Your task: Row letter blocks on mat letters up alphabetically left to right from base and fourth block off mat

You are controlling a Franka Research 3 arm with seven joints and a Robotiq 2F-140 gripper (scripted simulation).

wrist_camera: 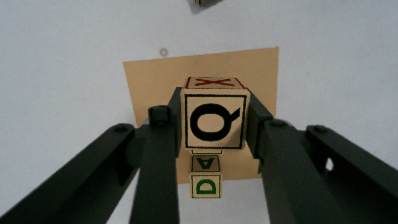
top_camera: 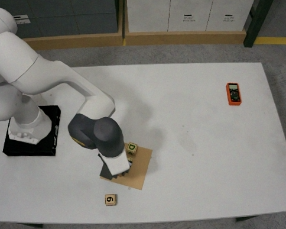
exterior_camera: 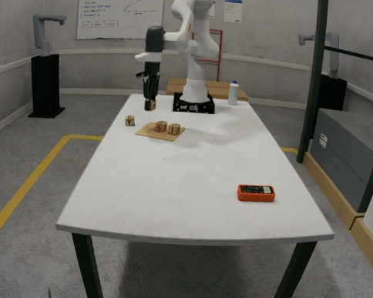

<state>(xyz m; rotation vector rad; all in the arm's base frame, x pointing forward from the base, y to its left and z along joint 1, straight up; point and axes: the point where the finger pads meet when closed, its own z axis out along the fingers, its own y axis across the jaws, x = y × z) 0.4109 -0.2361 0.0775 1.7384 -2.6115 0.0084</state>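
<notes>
My gripper (exterior_camera: 149,106) (wrist_camera: 211,102) is shut on the Q block (wrist_camera: 215,121) (exterior_camera: 152,105). Its Q faces up and is turned a quarter turn counter-clockwise in the wrist view, with a red X on one side. It is held above the mat (top_camera: 142,173) (exterior_camera: 149,132) (wrist_camera: 150,82). The D block (top_camera: 132,148) (exterior_camera: 174,129) (wrist_camera: 205,186) stands near the mat's edge, D up. The F block (top_camera: 129,160) (exterior_camera: 160,126) stands beside it with a small gap; the held block and arm mostly hide its top. The block with a 6 on top (top_camera: 110,200) (exterior_camera: 129,121) lies off the mat.
An orange multimeter (top_camera: 234,94) (exterior_camera: 256,193) lies far from the mat. A white bottle (exterior_camera: 233,93) stands beside the robot's black base (top_camera: 32,150) (exterior_camera: 193,108). The block with the 6 is near the table's side edge.
</notes>
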